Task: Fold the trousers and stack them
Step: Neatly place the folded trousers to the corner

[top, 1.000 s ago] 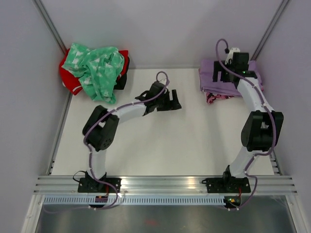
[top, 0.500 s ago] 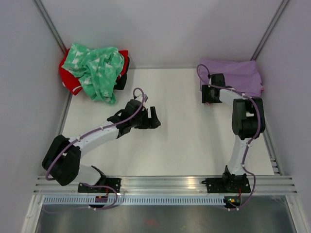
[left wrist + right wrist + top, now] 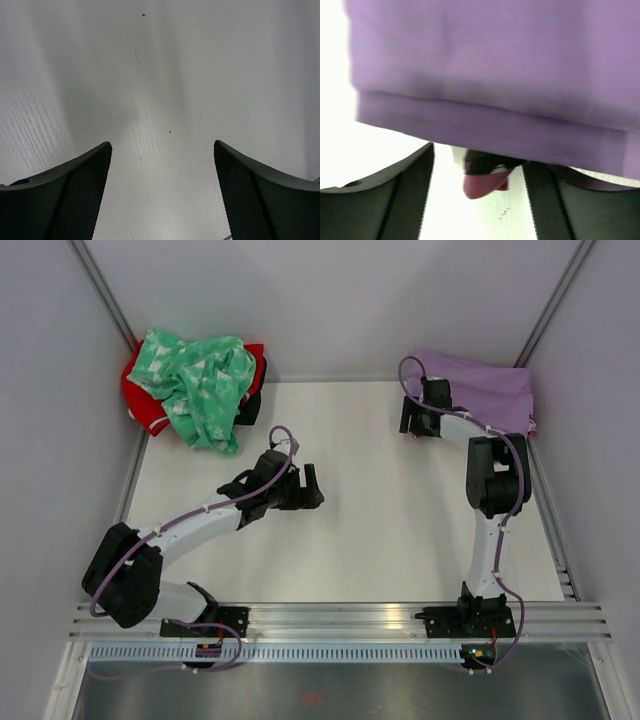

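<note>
right claw (image 3: 414, 422) moved left, beside trousers (image 3: 490, 390)

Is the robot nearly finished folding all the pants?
Partly. Done: the purple trousers lie folded flat in the far right corner, on a pink-black piece. In hand: nothing; the right tool is open at their edge, the left tool open over bare table. Left: the green garment and red garment, crumpled in a heap.

My right wrist feed blurred the soft lilac-purple cloth trousers (image 3: 485, 65), cut off at top and right; beneath them, a dark-and-red scrap (image 3: 485, 182) I couldn't identify.
</note>
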